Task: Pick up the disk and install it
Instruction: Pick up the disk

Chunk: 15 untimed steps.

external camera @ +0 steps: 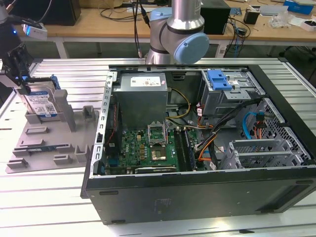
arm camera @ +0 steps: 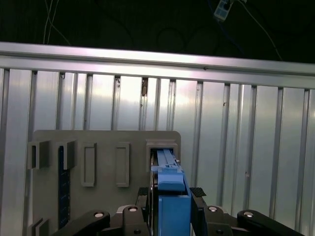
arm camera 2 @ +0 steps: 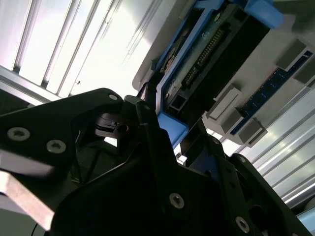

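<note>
The disk, silver with a white-and-blue label and a blue carrier frame, stands on edge in a slot of the grey holder at the exterior view's left. My gripper sits at the disk's upper end, farthest toward the exterior view's left. In the first wrist view, the blue frame of the disk lies between my black fingers, which are not yet closed on it. The second wrist view shows the disk's connector edge and my gripper part open around the blue frame. The disk still rests in its slot.
An open computer case lies at centre and right, with a grey power-supply box, a motherboard and cables inside. A grey drive cage with a blue latch sits at its back right. The arm's base stands behind the case.
</note>
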{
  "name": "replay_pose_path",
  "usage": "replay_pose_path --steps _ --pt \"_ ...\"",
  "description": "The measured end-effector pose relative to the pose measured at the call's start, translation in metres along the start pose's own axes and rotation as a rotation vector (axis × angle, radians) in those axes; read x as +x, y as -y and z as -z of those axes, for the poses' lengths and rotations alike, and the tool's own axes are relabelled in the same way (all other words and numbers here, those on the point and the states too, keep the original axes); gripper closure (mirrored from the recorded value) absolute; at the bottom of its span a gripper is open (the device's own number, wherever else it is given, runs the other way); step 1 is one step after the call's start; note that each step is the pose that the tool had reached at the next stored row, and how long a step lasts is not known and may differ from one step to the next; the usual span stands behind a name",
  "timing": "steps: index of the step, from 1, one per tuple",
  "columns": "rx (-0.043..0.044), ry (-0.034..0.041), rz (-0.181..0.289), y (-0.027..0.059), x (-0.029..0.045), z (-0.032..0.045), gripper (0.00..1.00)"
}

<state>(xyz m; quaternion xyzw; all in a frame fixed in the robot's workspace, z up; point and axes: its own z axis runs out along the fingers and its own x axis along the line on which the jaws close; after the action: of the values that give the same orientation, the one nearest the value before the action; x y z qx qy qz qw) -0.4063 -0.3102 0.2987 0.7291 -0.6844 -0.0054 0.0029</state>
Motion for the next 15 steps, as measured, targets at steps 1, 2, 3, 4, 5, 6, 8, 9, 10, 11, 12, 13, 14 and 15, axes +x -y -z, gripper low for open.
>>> replay_pose_path --steps 1,2,3,4,5,6,8,9,10,11,12,13,14,15 --pt "0.0 0.0 -0.001 0.0 0.0 0.0 0.55" --pt "0.0 0.0 -0.003 0.0 0.0 0.0 0.55" --pt "0.0 0.0 -0.004 0.0 0.0 0.0 0.55" --pt "0.0 0.0001 -0.006 0.0 0.0 0.0 0.55" --pt "0.0 0.0001 -0.007 0.0 0.0 0.0 0.55" --pt "0.0 0.0001 -0.009 0.0 0.0 0.0 0.55" --pt "0.0 0.0001 -0.012 0.0 0.0 -0.0001 0.55" --pt "0.0 0.0001 -0.013 0.0 0.0 -0.0002 0.55" --pt "0.0 0.0002 -0.014 0.0 0.0 -0.0003 0.55" --pt "0.0 0.0002 -0.014 0.0 0.0 -0.0003 0.55" --pt "0.0 0.0002 -0.014 0.0 0.0 -0.0003 0.55" --pt "0.0 0.0002 -0.014 0.0 0.0 -0.0004 0.55" --pt "0.0 0.0001 -0.014 0.0 0.0 -0.0004 0.55" --pt "0.0 0.0002 -0.014 0.0 0.0 -0.0005 0.55"
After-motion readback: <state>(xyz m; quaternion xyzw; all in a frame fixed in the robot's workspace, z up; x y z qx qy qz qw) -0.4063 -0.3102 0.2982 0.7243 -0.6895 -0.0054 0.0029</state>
